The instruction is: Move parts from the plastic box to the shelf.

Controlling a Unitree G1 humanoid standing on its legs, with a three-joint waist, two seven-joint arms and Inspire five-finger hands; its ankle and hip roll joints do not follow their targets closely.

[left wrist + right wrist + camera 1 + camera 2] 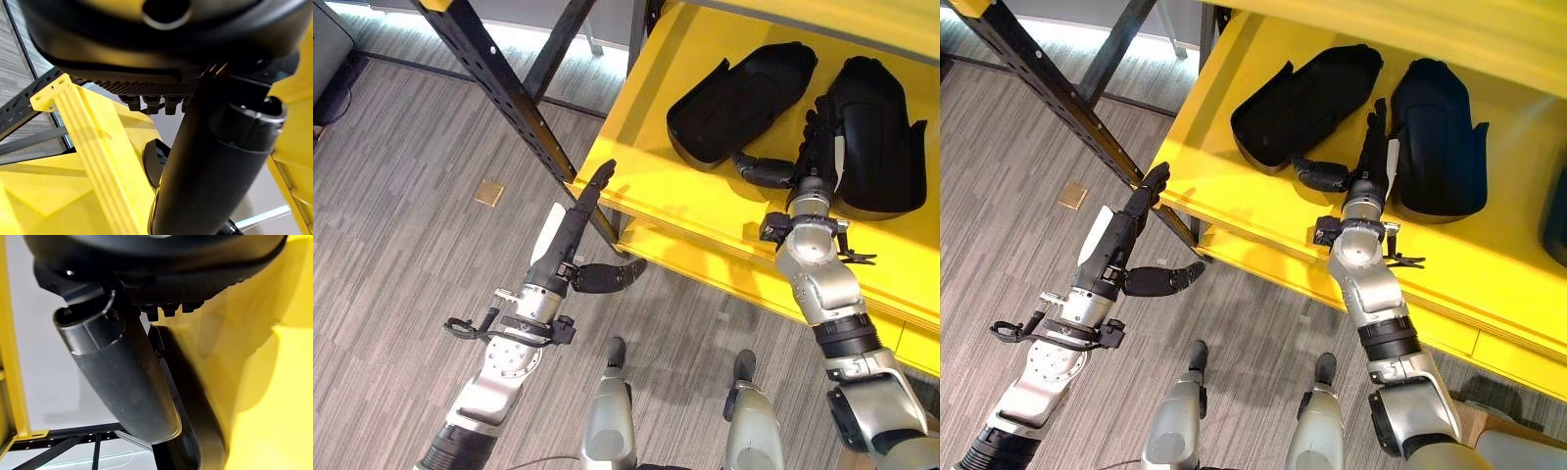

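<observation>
- I see two black parts on the yellow shelf [646, 186], side by side, close but apart: left part [734, 103] lies hollow side up, right part [881, 137] hollow side up too.
- R hand [815, 147] is up over the shelf between the two parts, fingers straight and pointing towards the back of the shelf, lying along the inner edge of the right part; looks like touching it, can't confirm.
- R thumb [766, 173] sticks out sideways towards the near end of the left part, just beside it. Nothing gripped; hand is spread flat.
- R wrist view: thumb [122, 382] extended, a black part's edge [190, 431] running just behind it, yellow shelf surface alongside.
- L hand [576, 225] is at the shelf's front-left corner, fingers straight, tips at the shelf edge next to the dark perforated upright [499, 88]. Thumb [607, 276] splayed out below the shelf level. Holds nothing.
- L wrist view: thumb [215, 166] extended, yellow shelf rail [93, 147] past it, bit of a black part beyond.
- Lower yellow shelf level [705, 269] visible under the top one.
- Grey plank floor [401, 225] w/ a small brass floor plate [489, 193] to the L.
</observation>
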